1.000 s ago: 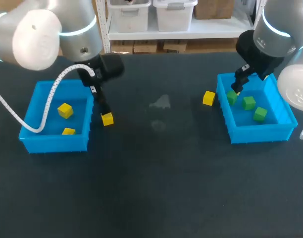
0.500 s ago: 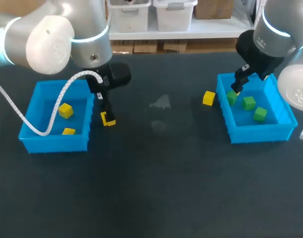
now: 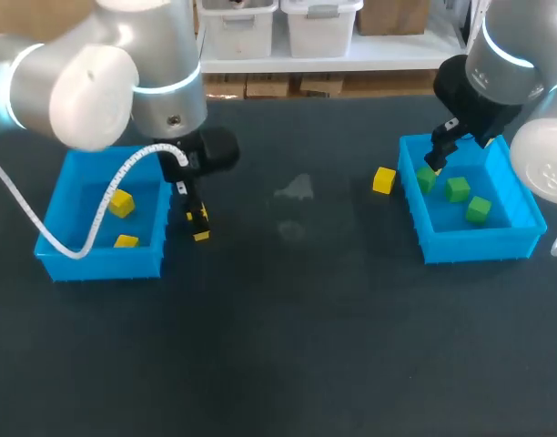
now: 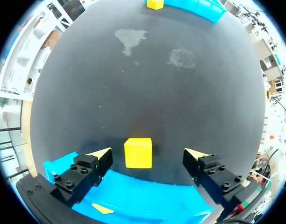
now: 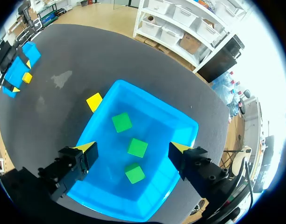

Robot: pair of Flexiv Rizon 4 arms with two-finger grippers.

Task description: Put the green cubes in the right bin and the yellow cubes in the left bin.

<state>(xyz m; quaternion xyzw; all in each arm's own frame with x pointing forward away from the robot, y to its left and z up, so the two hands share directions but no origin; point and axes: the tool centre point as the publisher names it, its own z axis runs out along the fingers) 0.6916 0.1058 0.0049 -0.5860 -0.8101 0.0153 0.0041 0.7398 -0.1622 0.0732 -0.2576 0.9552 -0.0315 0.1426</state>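
yellow cube [image 4: 138, 152] on the table [image 3: 288, 319] just beside the left bin [image 3: 101, 259], straddled by the left gripper [image 4: 148, 154], fingers spread, seemingly not touching, lined up for a grasp. right gripper [image 5: 132, 148] spread and empty above the right bin [image 3: 479, 244] and its three green cubes [image 5: 121, 122].

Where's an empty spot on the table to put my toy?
The wide middle of the table, between the left bin and right bin, is bare; so is the front. Crowded spots: one yellow cube between the left arm's jaws, another yellow cube beside the right bin.
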